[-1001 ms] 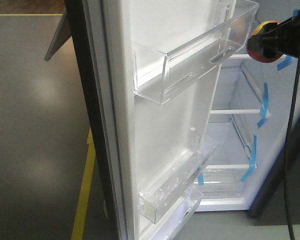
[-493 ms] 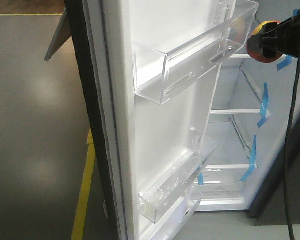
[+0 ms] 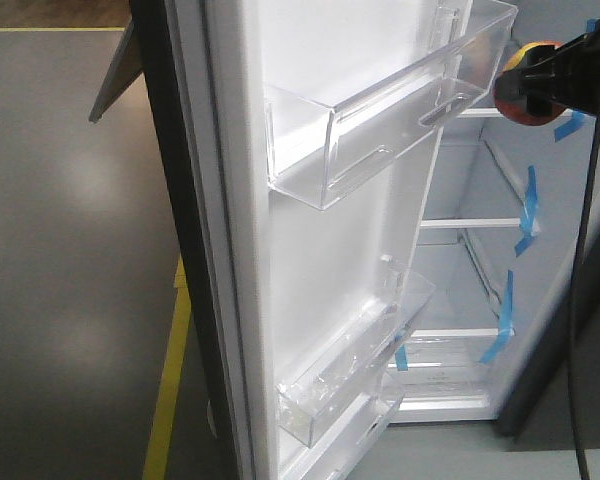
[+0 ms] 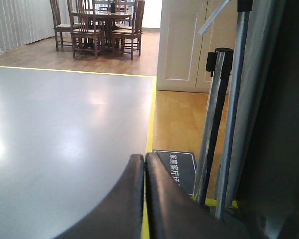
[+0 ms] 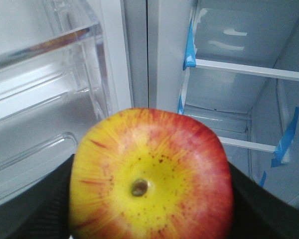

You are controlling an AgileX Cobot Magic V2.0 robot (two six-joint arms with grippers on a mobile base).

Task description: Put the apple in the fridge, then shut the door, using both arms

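Observation:
The red and yellow apple (image 5: pixel 149 174) fills the right wrist view, held between the black fingers of my right gripper (image 5: pixel 149 199), which is shut on it. In the front view the apple (image 3: pixel 515 85) hangs at the upper right, level with the fridge's upper shelf. The fridge (image 3: pixel 480 220) stands open, with a white interior, white shelves and blue tape strips. Its door (image 3: pixel 310 200) is swung wide, white inside with clear bins. My left gripper (image 4: pixel 144 162) is shut with nothing in it, low over the grey floor.
A clear door bin (image 3: pixel 380 110) juts out just left of the apple. A black cable (image 3: pixel 580 250) hangs down at the right. Metal posts (image 4: pixel 224 124) stand right of my left gripper. Yellow floor tape (image 3: pixel 168 400) runs beside the door.

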